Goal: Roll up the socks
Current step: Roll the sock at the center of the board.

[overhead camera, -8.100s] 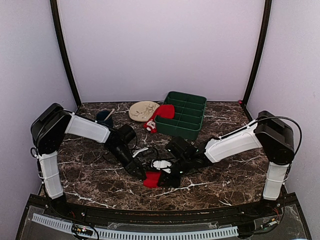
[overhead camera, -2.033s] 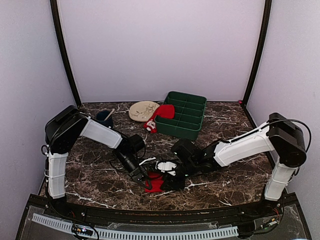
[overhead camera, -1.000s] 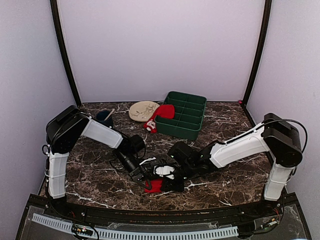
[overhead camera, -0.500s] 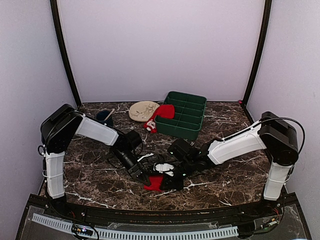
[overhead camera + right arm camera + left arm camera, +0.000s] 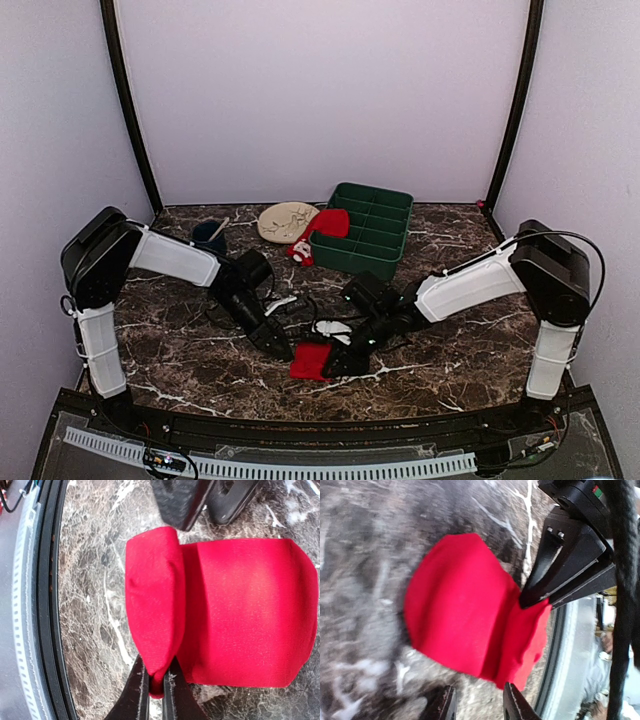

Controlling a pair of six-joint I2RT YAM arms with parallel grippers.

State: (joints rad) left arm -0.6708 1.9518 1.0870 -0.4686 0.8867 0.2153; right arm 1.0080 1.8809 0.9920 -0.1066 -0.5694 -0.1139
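Quick tally here: two red socks, the near sock [image 5: 311, 361] and the far sock [image 5: 327, 222], then one green tray [image 5: 360, 260], one pale plate [image 5: 283, 221], one dark cup [image 5: 208, 236], all on one marbled tabletop [image 5: 170, 350], with two arms, left arm [image 5: 175, 258] and right arm [image 5: 470, 285], over it.

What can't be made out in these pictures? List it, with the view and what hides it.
- Top view: near sock, right edge hidden under the right pincer.
- Top view: far sock, by the green tray; the pattern on its white end is too small to read.
- Left wrist view: blurred in part; left pincer cut off by the bottom edge.
- Top view: blue cup, contents too small to tell.
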